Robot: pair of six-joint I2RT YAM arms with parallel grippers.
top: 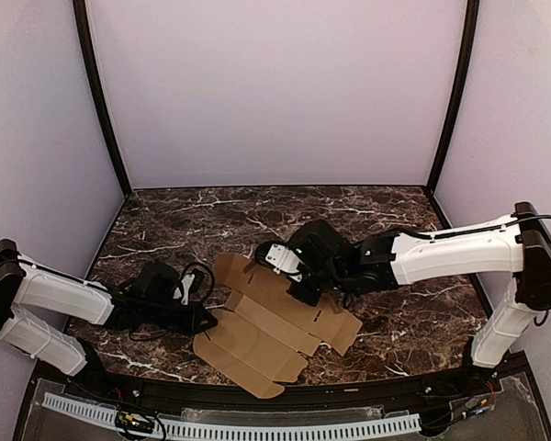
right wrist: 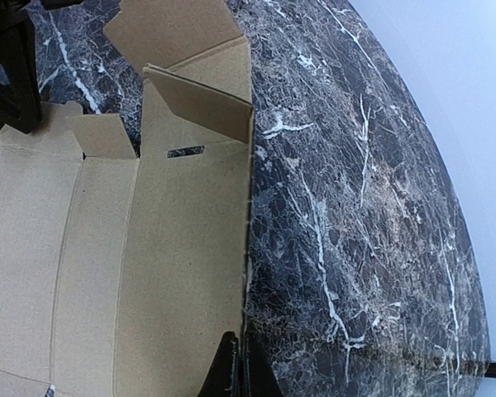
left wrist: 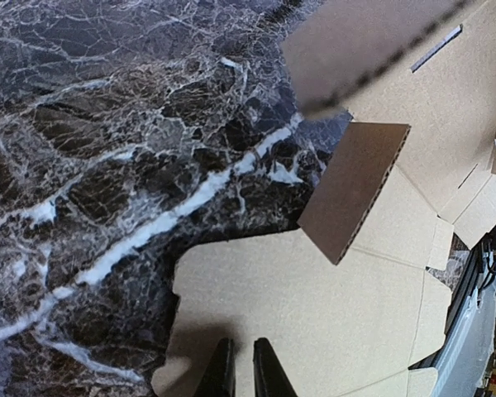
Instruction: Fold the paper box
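The paper box (top: 266, 335) is a partly lifted brown die-cut sheet at the table's near edge, with flaps and slots showing. My right gripper (top: 305, 294) is at its far long edge. In the right wrist view that gripper (right wrist: 241, 341) is shut on the edge of a side panel of the paper box (right wrist: 91, 248), and an end flap (right wrist: 198, 103) stands up beyond it. My left gripper (top: 205, 319) is at the sheet's left end. In the left wrist view its tips (left wrist: 242, 343) are nearly together over a flat flap of the paper box (left wrist: 314, 306) with nothing between them. A small flap (left wrist: 355, 186) stands raised ahead.
The dark marble table (top: 165, 220) is ringed by lilac walls and black corner posts (top: 106, 119). A white toothed cable track (top: 257, 427) runs along the near edge between the arm bases.
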